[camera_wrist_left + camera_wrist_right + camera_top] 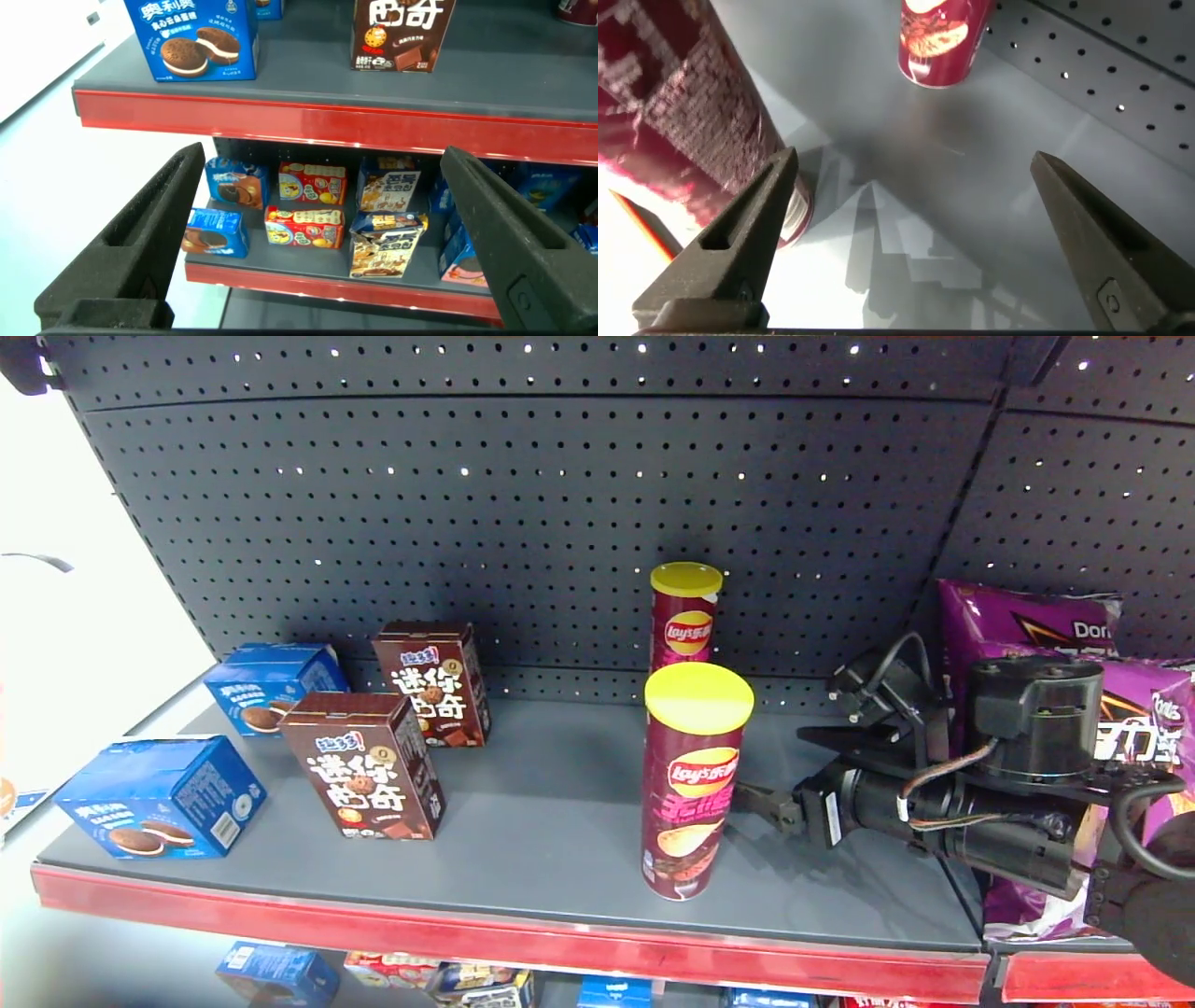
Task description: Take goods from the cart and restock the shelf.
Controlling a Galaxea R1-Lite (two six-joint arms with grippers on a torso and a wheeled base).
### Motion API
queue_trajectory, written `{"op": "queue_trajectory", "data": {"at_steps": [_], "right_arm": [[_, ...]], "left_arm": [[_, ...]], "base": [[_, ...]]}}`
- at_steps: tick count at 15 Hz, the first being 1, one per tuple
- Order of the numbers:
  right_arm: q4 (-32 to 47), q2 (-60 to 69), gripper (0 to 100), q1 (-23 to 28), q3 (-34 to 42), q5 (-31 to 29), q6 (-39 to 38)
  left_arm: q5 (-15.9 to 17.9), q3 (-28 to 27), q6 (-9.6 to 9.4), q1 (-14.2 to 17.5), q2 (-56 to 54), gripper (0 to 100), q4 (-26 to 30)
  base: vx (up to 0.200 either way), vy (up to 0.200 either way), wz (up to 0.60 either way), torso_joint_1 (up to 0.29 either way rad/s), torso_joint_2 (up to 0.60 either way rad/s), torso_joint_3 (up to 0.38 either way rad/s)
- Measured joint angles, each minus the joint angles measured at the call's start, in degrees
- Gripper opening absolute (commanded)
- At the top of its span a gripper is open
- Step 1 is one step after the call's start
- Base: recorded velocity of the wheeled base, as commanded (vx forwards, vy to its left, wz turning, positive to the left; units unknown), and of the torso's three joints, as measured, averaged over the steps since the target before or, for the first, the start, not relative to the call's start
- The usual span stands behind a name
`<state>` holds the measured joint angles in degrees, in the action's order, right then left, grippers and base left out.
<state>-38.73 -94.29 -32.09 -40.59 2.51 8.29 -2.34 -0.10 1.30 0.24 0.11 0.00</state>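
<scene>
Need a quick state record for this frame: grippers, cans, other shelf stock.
right gripper: open, beside front chip can, not gripping it
left gripper: open, facing lower shelves
front chip can: upright, near shelf edge
rear chip can: upright, by the pegboard
brown boxes: two, left of cans
blue boxes: two, far left
purple bags: far right

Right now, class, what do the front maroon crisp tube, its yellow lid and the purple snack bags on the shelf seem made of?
The front maroon crisp tube: likely printed cardboard, semi-gloss; a rigid straight cylinder with soft sheen.
Its yellow lid: probably plastic; smooth, evenly coloured, with a rim.
The purple snack bags: thin glossy film; crinkled, with bright highlights.
</scene>
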Motion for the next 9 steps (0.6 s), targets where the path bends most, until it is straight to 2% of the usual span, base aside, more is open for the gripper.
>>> {"op": "queue_trajectory", "data": {"at_steps": [9], "right_arm": [[-0.22, 0.63, 100, -1.78, 1.57, 0.2, 0.02]], "left_arm": [[-0.01, 0.0, 0.0, 0.0, 0.0, 100, 0.0]], "base": [[0.0, 0.0, 0.0, 0.0, 0.0, 0.0]]}}
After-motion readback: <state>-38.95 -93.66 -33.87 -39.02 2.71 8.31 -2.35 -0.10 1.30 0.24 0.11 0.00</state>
